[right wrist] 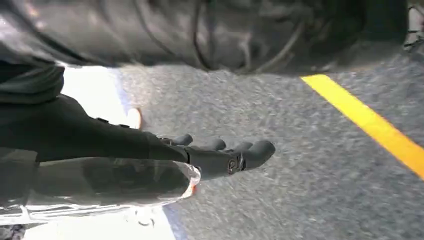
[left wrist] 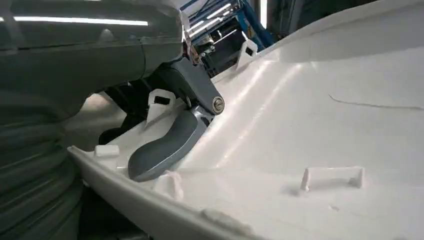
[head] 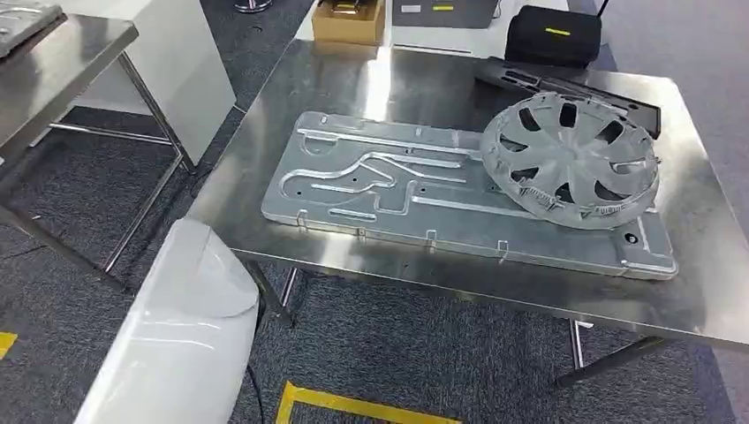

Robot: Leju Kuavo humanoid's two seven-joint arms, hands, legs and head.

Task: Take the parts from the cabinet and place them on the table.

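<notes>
My left hand [left wrist: 165, 145] grips the white panel [head: 177, 336] at the head view's lower left, short of the table [head: 371, 84], while my right hand [right wrist: 220, 155] hangs empty, fingers straight and apart.

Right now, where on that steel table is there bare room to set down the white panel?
Bare steel on the table left of the flat metal plate, and a strip along the near edge. The right half is crowded: the wheel cover lies on the plate, with a black part behind it.
</notes>
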